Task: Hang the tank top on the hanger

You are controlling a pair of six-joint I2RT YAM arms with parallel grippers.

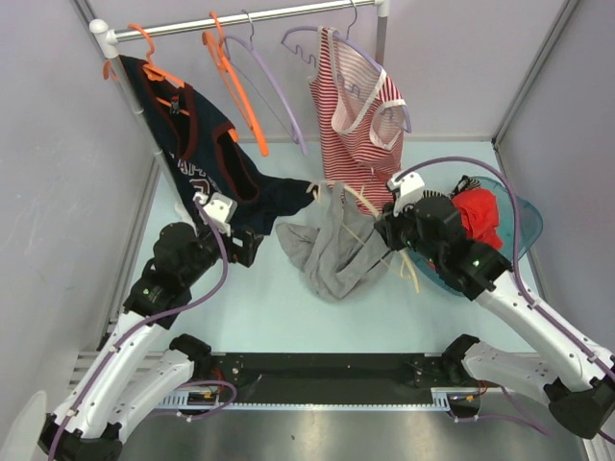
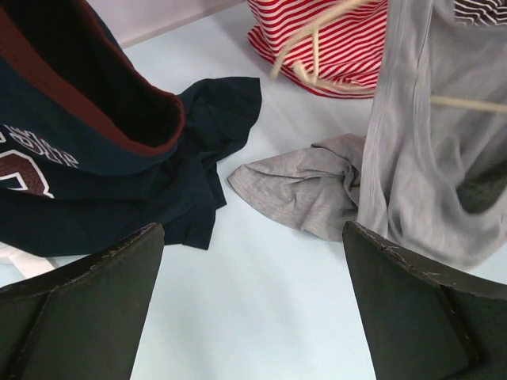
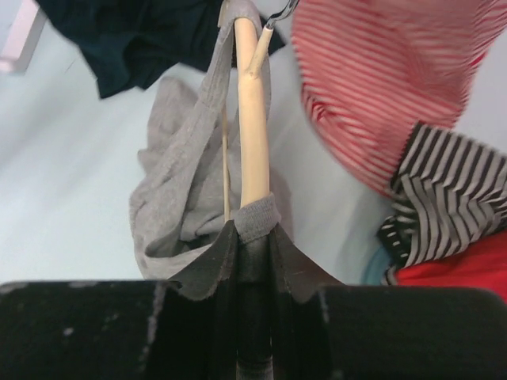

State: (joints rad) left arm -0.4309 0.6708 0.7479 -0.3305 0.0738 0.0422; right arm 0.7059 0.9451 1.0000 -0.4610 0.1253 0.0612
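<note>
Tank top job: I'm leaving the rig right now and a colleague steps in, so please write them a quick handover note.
Left gripper: open and empty, high over the table, beside the navy top.
Right gripper: shut on the hanger, with grey fabric caught in the grip along with it.
Tank top: one part is lifted and draped along the hanger, the rest is bunched on the table.
Done: the hanger is held up and looks partly inside the top.
Left: draw the top over both hanger shoulders and straighten it.
</note>
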